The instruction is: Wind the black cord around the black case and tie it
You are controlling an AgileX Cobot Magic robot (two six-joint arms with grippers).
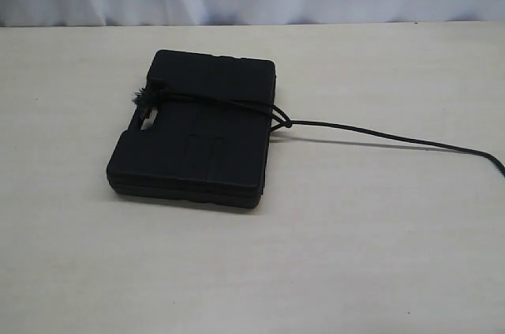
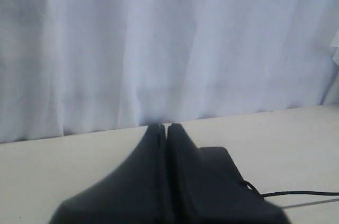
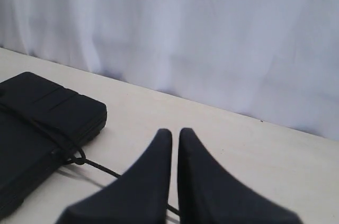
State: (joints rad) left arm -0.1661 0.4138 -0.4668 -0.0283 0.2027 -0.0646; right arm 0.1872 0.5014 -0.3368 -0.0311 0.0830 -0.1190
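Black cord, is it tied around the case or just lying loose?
Tied. The black cord crosses the black case and closes in a knot at its edge.

Pale, wood-grained tabletop (image 1: 355, 255) with a black case (image 1: 197, 133) and a black cord (image 1: 379, 136).
Carries the case flat, left of centre, handle cutout toward the frame's left; bears the cord's loose tail from a knot at the case's right side across bare surface to the frame's right edge.
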